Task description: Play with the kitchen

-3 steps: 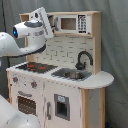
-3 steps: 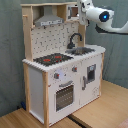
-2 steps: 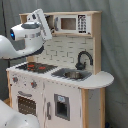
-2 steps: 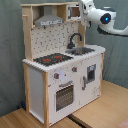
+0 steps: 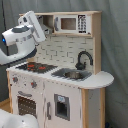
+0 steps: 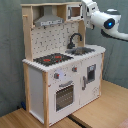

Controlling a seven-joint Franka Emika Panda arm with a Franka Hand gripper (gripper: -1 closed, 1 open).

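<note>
The kitchen (image 5: 60, 85) is a white and light-wood toy with a black hob (image 5: 35, 66) with red rings, a black faucet (image 5: 84, 59), a sink (image 5: 72, 75), an oven door (image 5: 24, 105) and knobs (image 5: 34, 85). In the second exterior view the kitchen (image 6: 60, 80) shows its grey hood (image 6: 47, 20), hob (image 6: 52, 59) and faucet (image 6: 75, 40). My gripper (image 5: 45, 31) is up at the top shelf, in front of the kitchen. In the second exterior view the gripper (image 6: 83, 5) reaches in at the shelf's upper corner.
A toy microwave (image 5: 70, 23) sits in the upper shelf. The rounded counter end (image 5: 100, 79) juts out past the sink. The kitchen stands on a wooden floor (image 6: 107, 107) in front of a grey curtain (image 6: 10, 50).
The arm has shifted a little sideways, away from the kitchen's upper shelf. Nothing on the kitchen has moved.
</note>
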